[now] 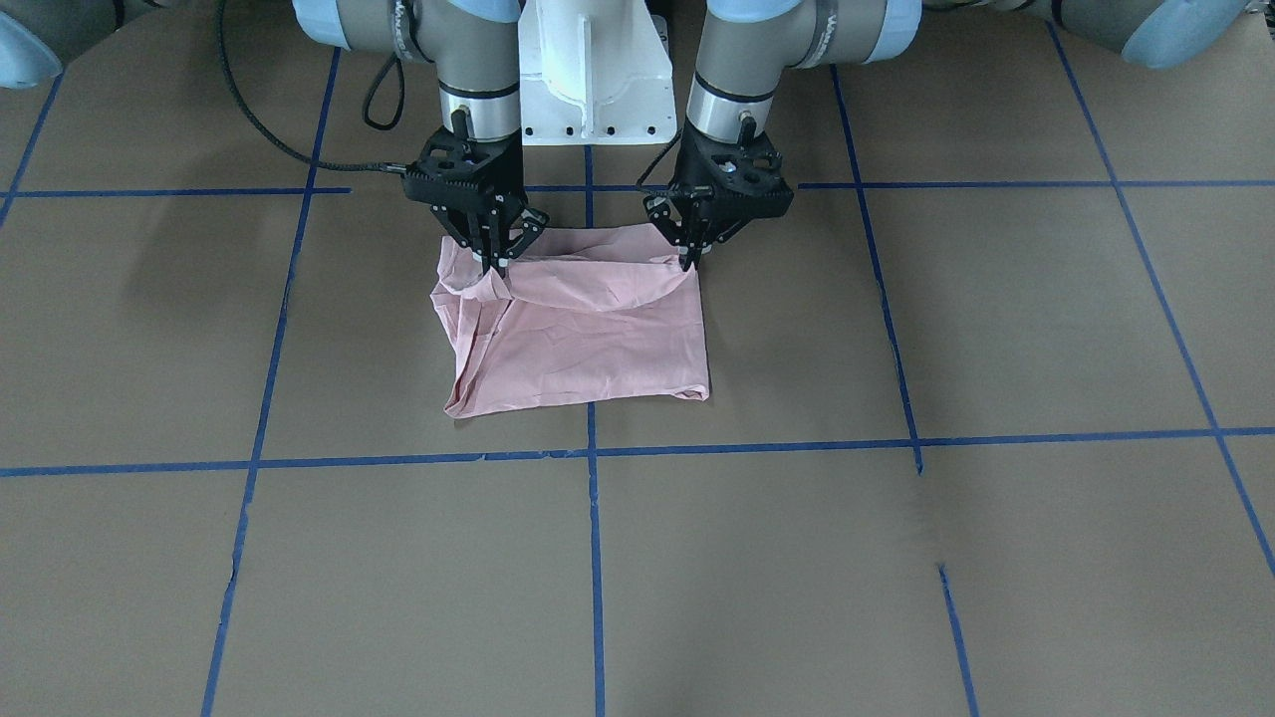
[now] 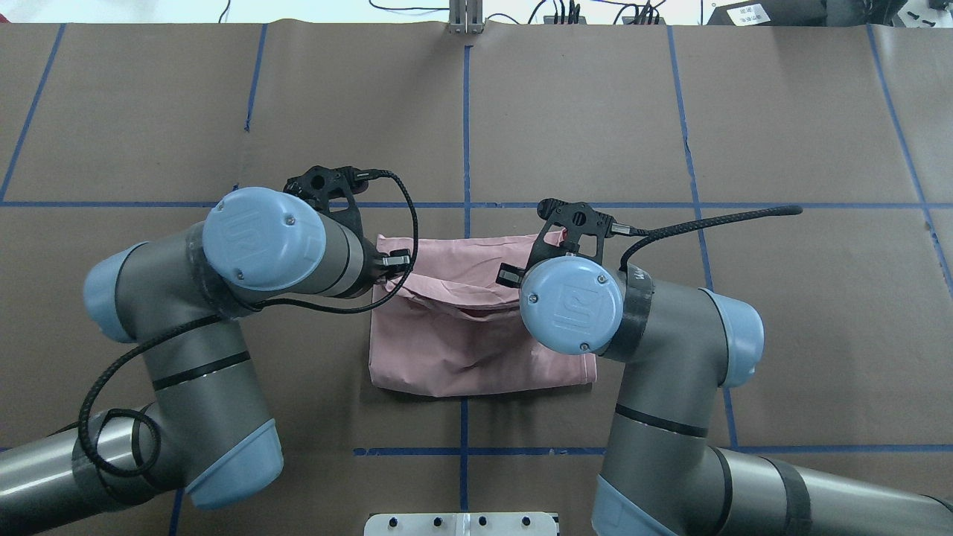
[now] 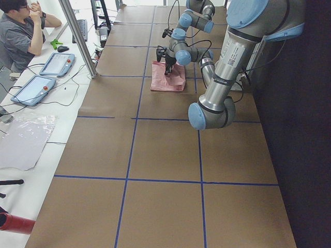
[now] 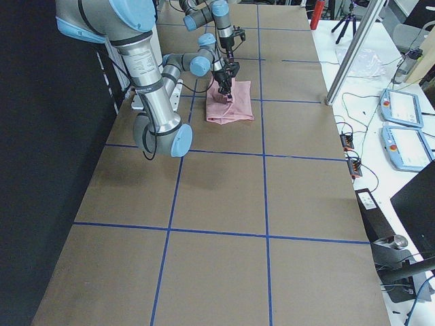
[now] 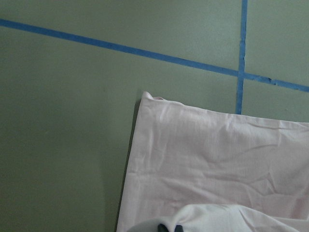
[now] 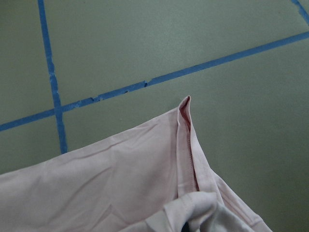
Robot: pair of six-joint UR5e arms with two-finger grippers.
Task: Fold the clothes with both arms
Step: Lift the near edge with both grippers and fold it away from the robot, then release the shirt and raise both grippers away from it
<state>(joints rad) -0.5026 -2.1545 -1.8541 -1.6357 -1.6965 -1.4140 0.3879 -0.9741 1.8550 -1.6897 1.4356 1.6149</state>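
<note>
T-shirt [image 1: 588,349], pale pink, lies folded to a rough rectangle mid-surface [image 1: 996,319], near the white base [image 1: 588,90] and straddling a blue tape line [image 1: 595,558]. Left arm [image 2: 216,335] and right arm [image 2: 655,357] both reach in with wrists pointing down. Left pincer [image 1: 689,261] is clamped on cloth at the shirt's left side. Right pincer [image 1: 497,267] is clamped on a bunched bit at its right side. The held top layer sags in a curve between the two pincers, over a flat lower layer. The right side is wrinkled and doubled over; the left side is smoother. In both wrist views the far corners lie flat on the surface, with raised cloth at the bottom edge. A person [image 3: 18,31] sits at a side desk, well apart from the shirt. In the side views the grip is too small to judge.
</note>
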